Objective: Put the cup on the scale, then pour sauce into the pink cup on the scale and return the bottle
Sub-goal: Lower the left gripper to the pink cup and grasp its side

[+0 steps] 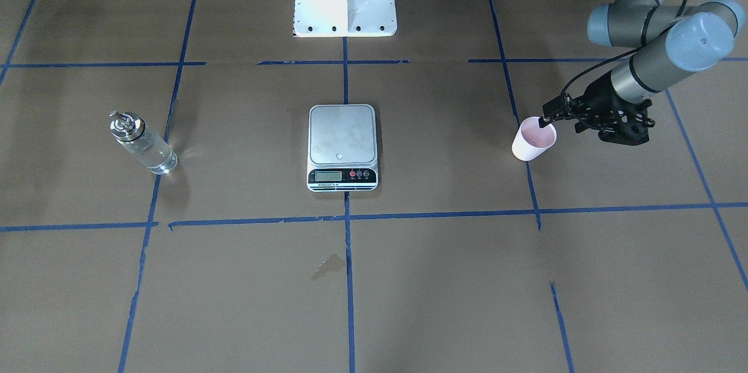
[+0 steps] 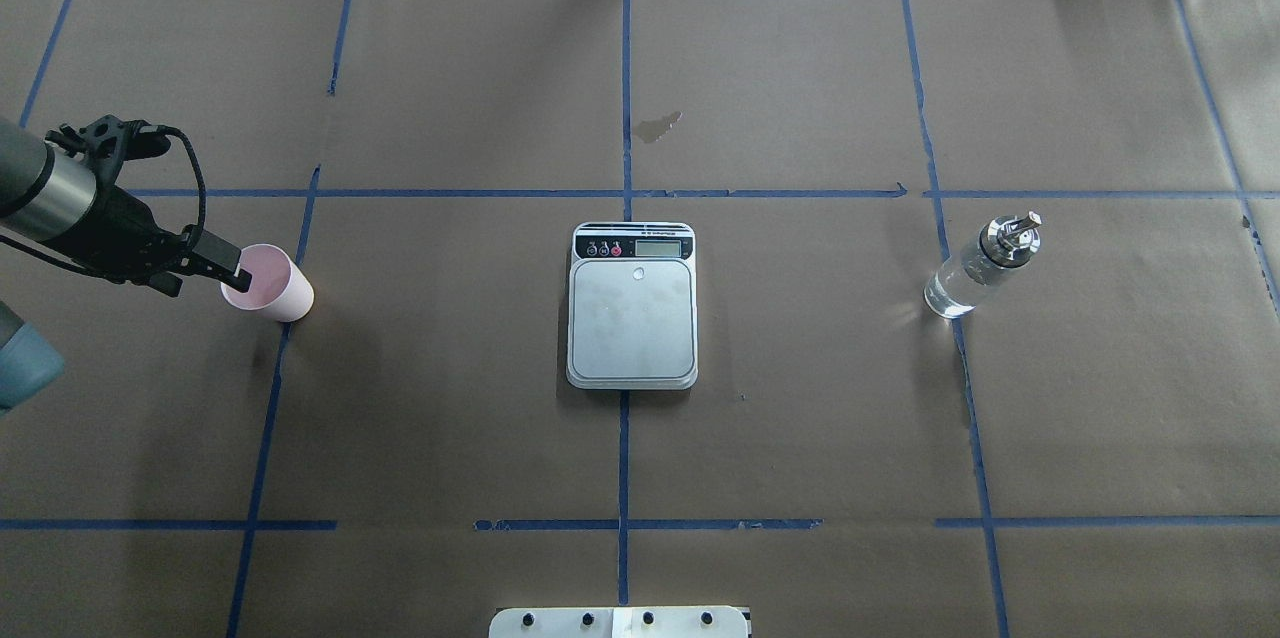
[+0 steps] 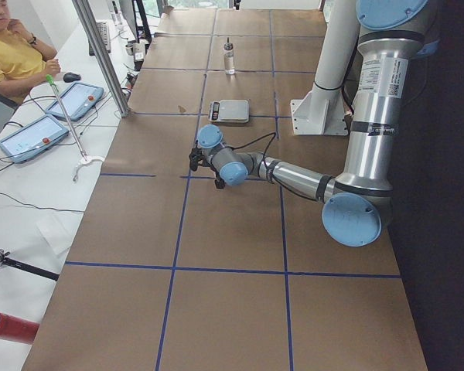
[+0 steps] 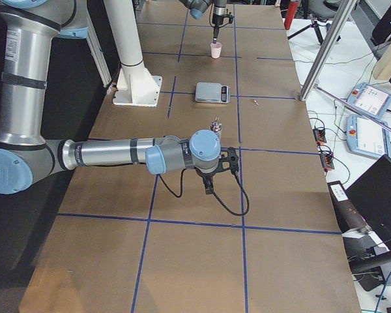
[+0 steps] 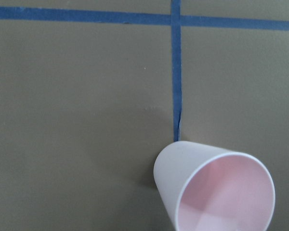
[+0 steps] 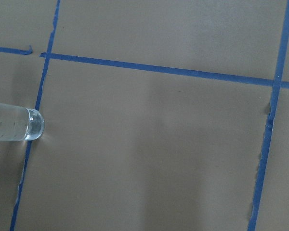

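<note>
Left side of the table (image 2: 450, 388): the cup (image 2: 272, 288) stands there, well apart from the scale (image 2: 632, 323). The left gripper (image 2: 238, 270) is at the cup's rim, on the arm's side. One finger (image 1: 546, 122) dips inside the cup and the other seems to sit outside the wall. The jaws are wide open and astride that wall, but they do not pinch it yet. The cup looks upright and grounded, not lifted. The left wrist view shows no fingers to confirm this.

The scale sits at table centre, platform bare, display strip on its far edge. The bottle (image 2: 980, 268) stands upright on the right, well apart from the scale, with clear contents. The right gripper (image 4: 210, 188) hangs further right than the bottle. Only the side cameras show it, and it stands wide open.

Step in hand, my reading: pickup of the cup, the first step. Nothing is placed or poured yet.

Next move calls for:
- a firm pinch on the thin wall, then a straight lift;
- a carry rightward to the platform's middle, set down level;
- a slow pace, since a one-wall grip may let the cup swing or tilt;
- a clean release and a retreat left, so the right arm has room for the bottle.
</note>
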Robot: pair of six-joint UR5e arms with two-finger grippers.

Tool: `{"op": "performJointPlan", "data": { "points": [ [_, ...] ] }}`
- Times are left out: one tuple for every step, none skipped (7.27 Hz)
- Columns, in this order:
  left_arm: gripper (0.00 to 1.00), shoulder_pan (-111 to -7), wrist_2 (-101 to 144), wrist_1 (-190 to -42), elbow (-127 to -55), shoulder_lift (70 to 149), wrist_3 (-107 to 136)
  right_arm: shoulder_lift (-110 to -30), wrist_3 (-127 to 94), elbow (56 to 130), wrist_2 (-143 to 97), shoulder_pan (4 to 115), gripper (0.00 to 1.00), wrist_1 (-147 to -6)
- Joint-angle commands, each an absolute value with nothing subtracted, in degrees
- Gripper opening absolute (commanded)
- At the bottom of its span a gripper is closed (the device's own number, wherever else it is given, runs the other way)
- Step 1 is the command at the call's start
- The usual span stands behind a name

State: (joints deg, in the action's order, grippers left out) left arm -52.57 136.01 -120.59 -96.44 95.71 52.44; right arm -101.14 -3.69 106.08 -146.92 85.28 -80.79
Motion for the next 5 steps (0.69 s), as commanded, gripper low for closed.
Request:
{"op": "performJointPlan", "data": {
  "points": [
    [1.0,-52.2,135.3,-120.8,-95.5,96.3,52.6,-102.0,-3.3,106.1,-146.4,85.3,1.0,-78.3],
    [1.0,-51.4,135.3,-120.7,-94.8,97.1,52.6,-102.0,-3.1,106.1,-146.5,85.3,1.0,-78.3],
    [1.0,-50.7,134.7,-120.8,-94.5,97.3,52.6,-102.1,-3.1,106.1,-146.4,85.3,1.0,-78.3],
    [1.0,-50.2,133.6,-120.8,-94.6,97.3,52.6,-102.1,-3.2,106.2,-146.4,85.3,1.0,-78.3],
    [1.0,-50.1,133.6,-120.8,-94.5,97.3,52.6,-102.1,-3.3,106.2,-146.3,85.3,1.0,-78.3]
  ]
}}
